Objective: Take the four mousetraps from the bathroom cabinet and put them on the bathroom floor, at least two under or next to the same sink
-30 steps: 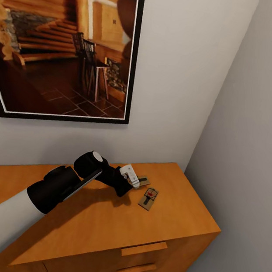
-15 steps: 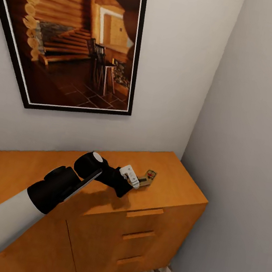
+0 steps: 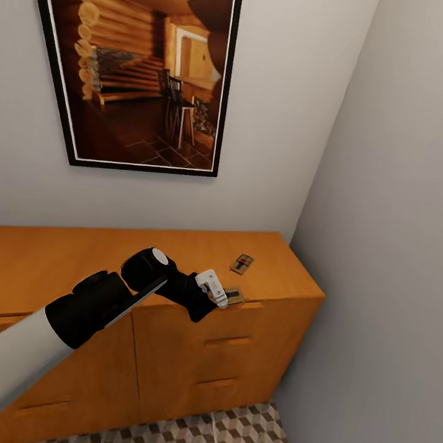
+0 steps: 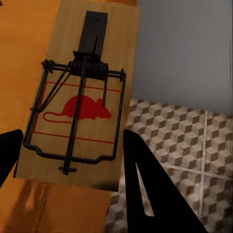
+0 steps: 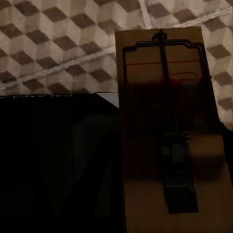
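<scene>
Now left pincer (image 3: 228, 299) clamped on 1 mousetrap (image 4: 77, 97) off cabinet (image 3: 160, 327) edge; second mousetrap (image 3: 242, 263) atop; right pincer's state unclear.

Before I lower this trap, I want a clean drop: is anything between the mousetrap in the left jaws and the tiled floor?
Nothing visible blocks it. The left gripper holds the mousetrap at the cabinet top's front edge, and the left wrist view shows bare patterned floor beside it. The floor directly under the trap is hidden.

Three small flat brown wooden mousetraps with dark wire parts show: one (image 3: 242, 263) lying on the long orange-brown wooden cabinet (image 3: 63, 260), one (image 4: 80, 97) between the left gripper's fingers, one (image 5: 167, 126) in the right wrist view. One black-framed picture (image 3: 144, 57) hangs above.
</scene>
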You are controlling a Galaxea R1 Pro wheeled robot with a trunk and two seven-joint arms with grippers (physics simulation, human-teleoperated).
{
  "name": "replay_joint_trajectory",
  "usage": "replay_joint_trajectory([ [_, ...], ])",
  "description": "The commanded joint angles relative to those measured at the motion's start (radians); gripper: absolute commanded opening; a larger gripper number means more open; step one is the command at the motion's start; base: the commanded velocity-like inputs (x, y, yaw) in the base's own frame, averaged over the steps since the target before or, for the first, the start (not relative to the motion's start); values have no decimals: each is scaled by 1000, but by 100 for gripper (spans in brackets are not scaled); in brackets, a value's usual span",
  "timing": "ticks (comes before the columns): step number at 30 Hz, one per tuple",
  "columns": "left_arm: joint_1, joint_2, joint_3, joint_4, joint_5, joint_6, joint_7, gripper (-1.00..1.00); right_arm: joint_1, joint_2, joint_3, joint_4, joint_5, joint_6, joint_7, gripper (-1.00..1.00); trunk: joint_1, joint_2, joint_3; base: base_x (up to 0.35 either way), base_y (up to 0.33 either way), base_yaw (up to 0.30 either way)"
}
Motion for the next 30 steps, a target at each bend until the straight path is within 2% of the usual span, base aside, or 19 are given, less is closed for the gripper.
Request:
replay_joint_trajectory([
  [1,-1,1,-1,-1,3,5,2,-100,-1,0,9,1,-12,-4,-1,-100,-1,-1,-1,-332,0,0],
  [18,-1,0,-9,18,4,4,2,-100,-1,-2,9,1,-12,-5,-1,-100,-1,-1,-1,-304,0,0],
  [26,-1,1,-79,79,3,1,6,-100,0,-4,7,0,-12,-18,-1,-100,-1,-1,-1,-33,0,0],
  [30,6,-17,-135,183,5,-37,81,-100,0,-6,7,-2,-11,-42,-1,-100,-1,-1,-1,-3,0,0],
])
